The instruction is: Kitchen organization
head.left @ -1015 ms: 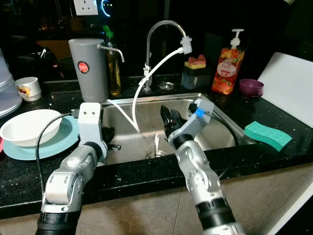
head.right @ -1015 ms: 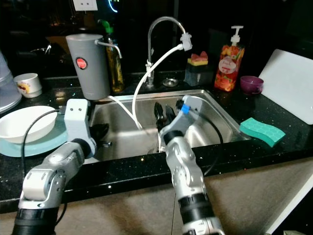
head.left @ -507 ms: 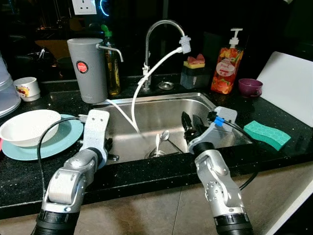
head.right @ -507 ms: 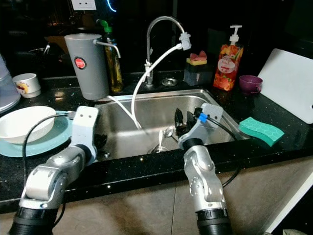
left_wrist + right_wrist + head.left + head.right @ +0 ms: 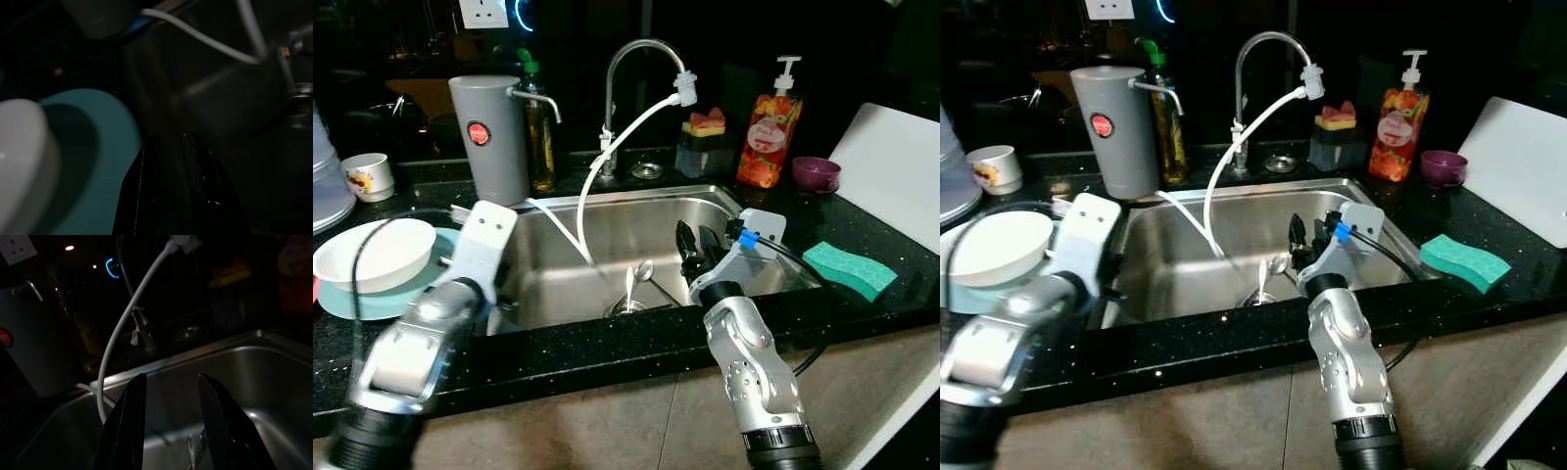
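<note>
r claw [image 5: 697, 247] over sink [image 5: 607, 211] front-right, fingers apart, empty. l claw [image 5: 178, 161] at sink's left edge by teal plate [image 5: 352, 299]; open/closed: cannot tell. two spoons in sink at drain. white bowl [image 5: 367, 253] on plate, worktop [image 5: 862, 308] left. tap [image 5: 631, 59] behind.

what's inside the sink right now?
In the sink: two metal spoons standing at the drain, and the bend of the white hose from the faucet. The right pincer, open, hovers over the basin. The front wall hides the near floor.
</note>
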`<state>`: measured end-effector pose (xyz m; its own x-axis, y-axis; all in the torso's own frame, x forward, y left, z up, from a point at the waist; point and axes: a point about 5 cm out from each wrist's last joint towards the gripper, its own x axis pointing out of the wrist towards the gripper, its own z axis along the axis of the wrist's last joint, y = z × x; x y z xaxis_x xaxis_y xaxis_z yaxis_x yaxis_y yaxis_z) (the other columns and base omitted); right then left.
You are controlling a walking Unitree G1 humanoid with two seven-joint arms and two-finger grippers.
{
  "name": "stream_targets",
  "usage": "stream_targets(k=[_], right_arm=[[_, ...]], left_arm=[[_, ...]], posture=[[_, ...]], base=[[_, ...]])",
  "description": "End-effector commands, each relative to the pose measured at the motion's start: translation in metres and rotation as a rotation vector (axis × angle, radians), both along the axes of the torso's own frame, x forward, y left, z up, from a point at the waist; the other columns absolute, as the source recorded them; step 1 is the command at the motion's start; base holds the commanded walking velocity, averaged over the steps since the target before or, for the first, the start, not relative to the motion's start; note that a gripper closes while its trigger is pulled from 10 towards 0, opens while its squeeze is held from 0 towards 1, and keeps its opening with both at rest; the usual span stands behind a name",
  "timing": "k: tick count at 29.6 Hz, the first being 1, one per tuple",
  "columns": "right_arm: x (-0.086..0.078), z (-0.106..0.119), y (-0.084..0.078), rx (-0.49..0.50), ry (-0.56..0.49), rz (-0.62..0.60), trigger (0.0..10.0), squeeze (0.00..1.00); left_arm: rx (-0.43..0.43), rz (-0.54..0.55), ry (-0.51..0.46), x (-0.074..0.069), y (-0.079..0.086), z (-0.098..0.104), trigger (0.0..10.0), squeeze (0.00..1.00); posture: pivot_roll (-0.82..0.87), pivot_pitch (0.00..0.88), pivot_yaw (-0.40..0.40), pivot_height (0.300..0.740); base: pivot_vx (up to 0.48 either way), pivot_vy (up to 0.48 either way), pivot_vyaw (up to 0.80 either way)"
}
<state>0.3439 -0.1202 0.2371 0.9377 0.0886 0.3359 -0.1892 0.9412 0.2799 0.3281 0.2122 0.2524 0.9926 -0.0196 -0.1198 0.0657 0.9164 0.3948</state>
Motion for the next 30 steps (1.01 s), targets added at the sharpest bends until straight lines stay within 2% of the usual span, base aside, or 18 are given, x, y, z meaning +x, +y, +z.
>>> stream_targets(k=[1, 3, 6, 11, 14, 20, 24, 30], right_arm=[[-0.003, 0.003, 0.003, -0.02, -0.009, 0.007, 10.0, 0.0], [-0.005, 0.003, 0.001, -0.03, -0.009, 0.005, 10.0, 0.0], [-0.006, 0.003, -0.003, -0.04, -0.008, 0.001, 10.0, 0.0], [-0.005, 0.004, -0.005, -0.041, -0.008, -0.004, 10.0, 0.0], [-0.004, 0.006, -0.002, -0.067, -0.019, -0.003, 10.0, 0.0], [-0.006, 0.007, -0.007, -0.173, -0.047, -0.014, 10.0, 0.0], [-0.005, 0.008, -0.013, -0.173, -0.046, -0.033, 10.0, 0.0], [-0.005, 0.011, -0.009, -0.159, -0.055, -0.024, 10.0, 0.0]], left_arm=[[0.087, -0.058, 0.028, -0.003, 0.008, -0.004, 10.0, 0.0], [0.161, -0.079, 0.046, -0.008, 0.022, -0.002, 10.0, 0.0], [0.208, -0.053, 0.05, -0.013, 0.041, 0.005, 10.0, 0.0], [0.235, -0.038, 0.059, -0.016, 0.054, 0.011, 10.0, 0.0], [0.351, -0.062, 0.105, -0.021, 0.068, 0.008, 10.0, 0.0], [0.448, -0.101, 0.142, -0.027, 0.081, 0.011, 10.0, 0.0], [0.454, -0.1, 0.143, -0.027, 0.089, 0.018, 10.0, 0.0], [0.523, -0.079, 0.139, -0.027, 0.101, 0.024, 10.0, 0.0]], posture=[[0.19, 0.072, -0.013, 0.74], [0.19, 0.075, -0.018, 0.74], [0.19, 0.08, -0.019, 0.74], [0.2, 0.083, -0.021, 0.74], [0.21, 0.09, -0.02, 0.74], [0.21, 0.095, -0.021, 0.74], [0.21, 0.087, -0.02, 0.74], [0.21, 0.09, -0.016, 0.74]], base=[[0.0, 0.0, 0.0], [0.0, 0.0, 0.0], [0.0, 0.0, 0.0], [0.0, 0.0, 0.0], [0.0, 0.0, 0.0], [0.0, 0.0, 0.0], [0.0, 0.0, 0.0], [0.0, 0.0, 0.0]])
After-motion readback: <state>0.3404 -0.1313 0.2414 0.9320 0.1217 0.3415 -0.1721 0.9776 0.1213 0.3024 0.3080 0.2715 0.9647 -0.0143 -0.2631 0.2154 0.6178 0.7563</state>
